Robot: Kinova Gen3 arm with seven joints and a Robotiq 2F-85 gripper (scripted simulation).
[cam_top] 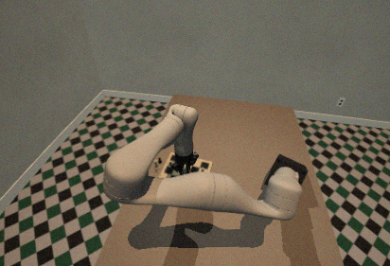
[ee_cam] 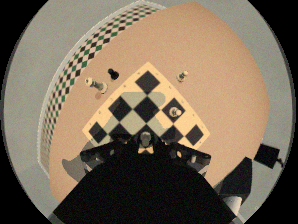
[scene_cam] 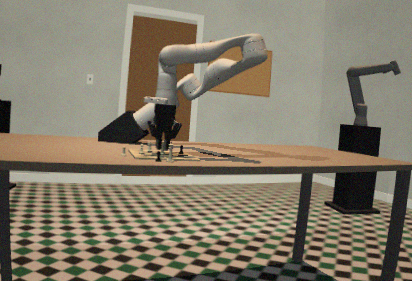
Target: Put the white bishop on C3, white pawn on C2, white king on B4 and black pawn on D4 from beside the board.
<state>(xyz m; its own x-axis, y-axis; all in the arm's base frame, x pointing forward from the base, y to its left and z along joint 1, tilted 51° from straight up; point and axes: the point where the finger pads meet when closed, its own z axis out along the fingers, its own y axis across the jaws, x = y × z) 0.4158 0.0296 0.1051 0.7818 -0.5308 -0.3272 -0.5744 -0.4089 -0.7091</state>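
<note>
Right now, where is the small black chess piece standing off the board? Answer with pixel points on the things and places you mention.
In the wrist view, the small black chess piece (cam_top: 159,161) (scene_cam: 158,157) (ee_cam: 113,74) is off the checkered board's (cam_top: 204,165) (scene_cam: 133,154) (ee_cam: 147,81) upper-left edge, just right of the tall white piece (cam_top: 156,166) (scene_cam: 170,154) (ee_cam: 97,84).

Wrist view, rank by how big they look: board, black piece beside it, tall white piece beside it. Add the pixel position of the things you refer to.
1. Board (ee_cam: 148,66)
2. Tall white piece (ee_cam: 96,85)
3. Black piece (ee_cam: 113,74)

Wrist view: bd. (cam_top: 208,163) (scene_cam: 132,154) (ee_cam: 148,65) on tbl. (cam_top: 237,129) (scene_cam: 300,156) (ee_cam: 225,90), two pcs. (cam_top: 159,161) (scene_cam: 158,156) (ee_cam: 113,74) off its L side, one pc. (scene_cam: 124,151) (ee_cam: 182,76) off R, another (ee_cam: 175,112) on bd.
</note>
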